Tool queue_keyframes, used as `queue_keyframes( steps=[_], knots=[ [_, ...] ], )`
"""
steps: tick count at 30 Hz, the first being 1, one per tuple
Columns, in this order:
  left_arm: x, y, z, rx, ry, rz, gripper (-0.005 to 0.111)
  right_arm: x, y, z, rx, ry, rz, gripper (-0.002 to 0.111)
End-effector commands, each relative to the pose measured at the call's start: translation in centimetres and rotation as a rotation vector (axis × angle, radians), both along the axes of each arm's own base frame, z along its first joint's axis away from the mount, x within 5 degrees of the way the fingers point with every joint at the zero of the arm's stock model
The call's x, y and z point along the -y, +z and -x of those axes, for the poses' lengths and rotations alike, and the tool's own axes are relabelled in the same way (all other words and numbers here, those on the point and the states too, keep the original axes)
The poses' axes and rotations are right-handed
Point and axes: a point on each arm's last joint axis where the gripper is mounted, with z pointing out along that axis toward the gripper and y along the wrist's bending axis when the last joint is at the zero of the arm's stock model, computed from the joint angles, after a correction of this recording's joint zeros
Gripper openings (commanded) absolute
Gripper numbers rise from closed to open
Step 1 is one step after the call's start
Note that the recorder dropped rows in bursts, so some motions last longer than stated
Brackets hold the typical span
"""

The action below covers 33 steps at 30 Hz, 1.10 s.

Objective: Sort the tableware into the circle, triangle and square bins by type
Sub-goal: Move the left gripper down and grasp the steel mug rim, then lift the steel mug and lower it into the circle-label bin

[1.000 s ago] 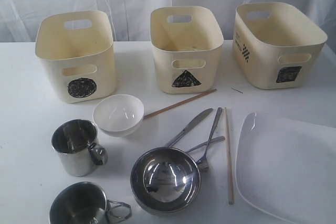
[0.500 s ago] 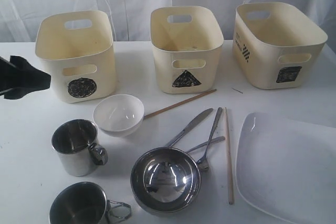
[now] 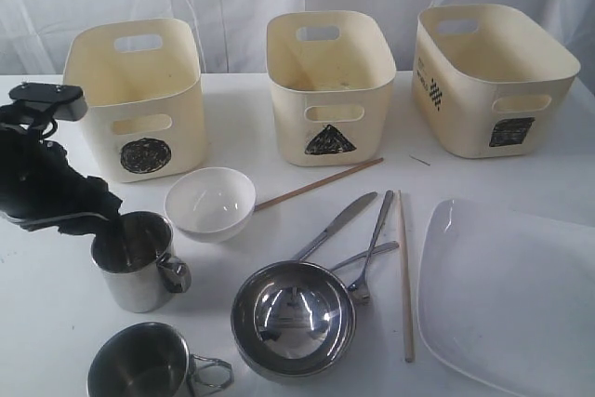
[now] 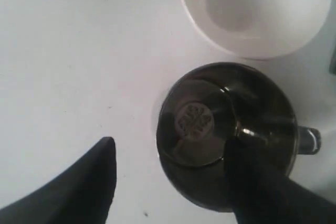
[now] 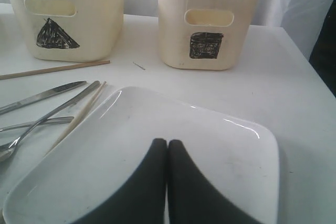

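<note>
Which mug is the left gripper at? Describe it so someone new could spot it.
In the exterior view, find the circle bin at the back left. In front of it sits the small white bowl, and to that bowl's left, nearer the camera, stands the steel mug. Unlike the other mug at the front edge, it has the open left gripper at its rim.

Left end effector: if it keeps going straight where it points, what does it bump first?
Probably the steel mug: the left end effector is open, one finger over its rim, the other over the table, though depth is unclear.
</note>
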Motion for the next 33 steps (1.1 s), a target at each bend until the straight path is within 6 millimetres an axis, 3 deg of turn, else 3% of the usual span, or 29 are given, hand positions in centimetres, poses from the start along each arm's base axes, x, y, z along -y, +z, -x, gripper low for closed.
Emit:
queue_keyframes(
  steps=[1,17,20,24,28,33],
  knots=[
    [0.0,-0.5,-0.3,-0.010,-0.011,-0.019,0.064,0.0,-0.2,0.0,0.001,-0.002,0.000,0.000],
    [1.2,-4.7,-2.4,-0.046,0.004,-0.032,0.062,0.0,-0.2,0.0,0.001,-0.002,0.000,0.000],
    [1.4,-5.5,-2.8,-0.036,0.007,-0.040,0.044,0.0,-0.2,0.0,0.001,-0.002,0.000,0.000],
    [1.4,-4.8,-3.0,0.014,0.019,-0.033,0.002,0.0,-0.2,0.0,0.001,-0.002,0.000,0.000],
    [1.2,-3.2,-2.6,0.055,0.009,-0.025,0.000,0.0,-0.2,0.0,0.001,-0.002,0.000,0.000],
    [0.7,0.5,-0.2,0.082,-0.060,-0.040,0.000,0.0,-0.2,0.0,0.001,-0.002,0.000,0.000]
  ],
)
